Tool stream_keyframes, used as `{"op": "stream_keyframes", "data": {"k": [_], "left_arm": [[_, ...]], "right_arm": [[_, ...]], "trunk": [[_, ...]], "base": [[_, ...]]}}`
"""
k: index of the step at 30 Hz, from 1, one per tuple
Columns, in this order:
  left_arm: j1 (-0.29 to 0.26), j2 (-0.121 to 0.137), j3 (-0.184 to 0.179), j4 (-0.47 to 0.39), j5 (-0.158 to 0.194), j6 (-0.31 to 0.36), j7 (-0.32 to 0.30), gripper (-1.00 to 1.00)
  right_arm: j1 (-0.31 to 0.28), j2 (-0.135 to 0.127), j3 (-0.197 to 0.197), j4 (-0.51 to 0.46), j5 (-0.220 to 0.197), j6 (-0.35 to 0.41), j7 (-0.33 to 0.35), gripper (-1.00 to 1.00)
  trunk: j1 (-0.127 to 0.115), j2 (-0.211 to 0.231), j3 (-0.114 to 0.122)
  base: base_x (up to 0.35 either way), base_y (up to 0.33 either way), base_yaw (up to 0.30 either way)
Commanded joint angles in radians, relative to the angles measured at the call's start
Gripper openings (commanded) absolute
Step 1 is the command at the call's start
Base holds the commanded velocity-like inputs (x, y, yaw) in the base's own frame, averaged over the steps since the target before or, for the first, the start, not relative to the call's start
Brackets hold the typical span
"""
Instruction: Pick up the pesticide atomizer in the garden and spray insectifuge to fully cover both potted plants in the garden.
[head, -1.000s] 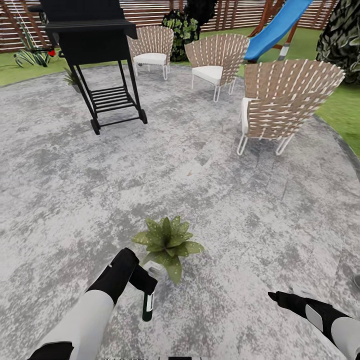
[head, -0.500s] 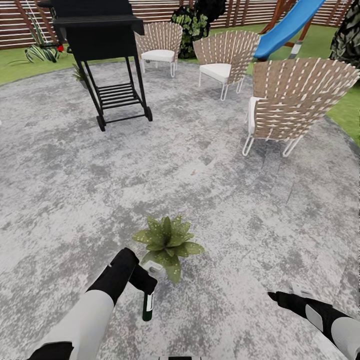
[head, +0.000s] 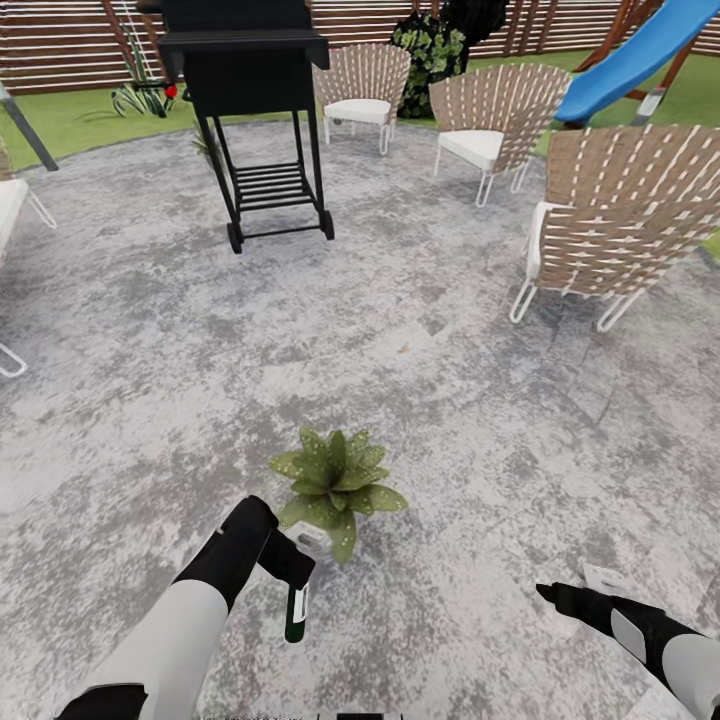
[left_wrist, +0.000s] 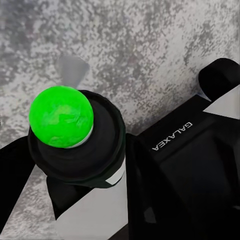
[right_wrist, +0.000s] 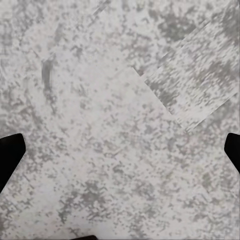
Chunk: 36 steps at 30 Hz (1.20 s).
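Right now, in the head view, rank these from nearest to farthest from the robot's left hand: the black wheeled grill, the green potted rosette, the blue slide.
1. Green potted rosette, just beyond the left hand, on the paving.
2. Black wheeled grill, far ahead, across the patio.
3. Blue slide, farthest, far right by the fence.

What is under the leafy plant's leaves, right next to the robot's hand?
Under the potted plant only the grey patio shows by the left gripper. The leaves cover the pot and any soil inside.
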Motion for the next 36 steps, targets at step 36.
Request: {"op": "stream_keyframes", "data": {"k": [36], "left_arm": [[-0.004,-0.001,-0.231,0.004,-0.022,0.111,-0.015,-1.00]], "right_arm": [[0.000,-0.001,0.007,-0.002,-0.011,0.005,0.002,1.00]], "trunk": [[0.000,0.000,-0.001]], "base": [[-0.009,-0.004,0.080]]}}
